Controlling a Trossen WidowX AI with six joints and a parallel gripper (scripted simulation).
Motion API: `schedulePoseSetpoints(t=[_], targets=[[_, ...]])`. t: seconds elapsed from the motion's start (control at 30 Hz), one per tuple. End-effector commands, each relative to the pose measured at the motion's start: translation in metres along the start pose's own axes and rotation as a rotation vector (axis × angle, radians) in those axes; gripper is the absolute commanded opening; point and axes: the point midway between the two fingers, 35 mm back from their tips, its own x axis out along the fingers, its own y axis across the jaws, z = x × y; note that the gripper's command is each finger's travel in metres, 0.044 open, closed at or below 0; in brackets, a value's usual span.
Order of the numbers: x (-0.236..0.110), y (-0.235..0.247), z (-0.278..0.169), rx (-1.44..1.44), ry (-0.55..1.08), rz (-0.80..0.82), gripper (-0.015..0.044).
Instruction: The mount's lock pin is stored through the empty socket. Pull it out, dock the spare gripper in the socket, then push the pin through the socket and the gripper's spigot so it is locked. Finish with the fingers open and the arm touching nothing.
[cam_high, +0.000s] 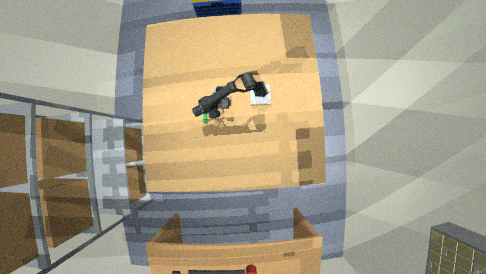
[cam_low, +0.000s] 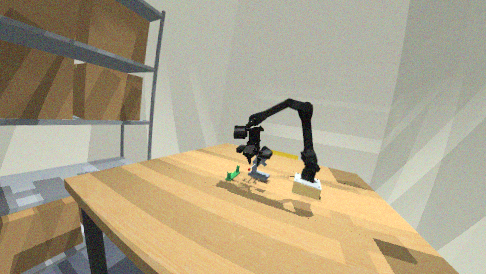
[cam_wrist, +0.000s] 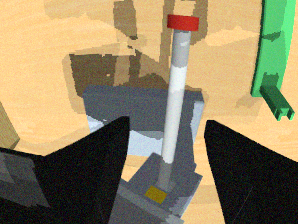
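Note:
The lock pin (cam_wrist: 174, 96) is a grey rod with a red head (cam_wrist: 182, 22). In the wrist view it runs from the grey mount (cam_wrist: 127, 106) (cam_low: 261, 175) up past its block, its lower end close to a yellow mark (cam_wrist: 156, 195). My gripper (cam_wrist: 168, 125) (cam_low: 255, 157) (cam_high: 213, 110) is open. Its two black fingers stand on either side of the pin with a gap to each. The green spare gripper (cam_wrist: 273, 36) (cam_low: 231, 174) (cam_high: 205, 119) lies on the table just beside the mount. I cannot tell whether the pin sits in the socket.
The arm's white base (cam_high: 260, 95) (cam_low: 306, 188) stands to the right of the mount. A metal shelf (cam_low: 150, 90) with cardboard boxes stands left of the table. A blue crate (cam_high: 216, 7) sits beyond the far edge and an open cardboard box (cam_high: 235, 250) at the near edge.

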Motion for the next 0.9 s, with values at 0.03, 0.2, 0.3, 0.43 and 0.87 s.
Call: schedulePoseSetpoints(t=[0.03, 0.2, 0.3, 0.43, 0.87], targets=[[-0.012, 0.0, 0.005, 0.0, -0.001, 0.0, 0.02], [-0.025, 0.0, 0.011, -0.004, 0.003, -0.002, 0.02], [-0.032, 0.0, 0.013, -0.006, 0.005, -0.004, 0.02], [-0.042, 0.0, 0.017, -0.009, 0.006, -0.008, 0.02], [-0.056, -0.001, 0.02, -0.013, 0.008, -0.021, 0.0358]])
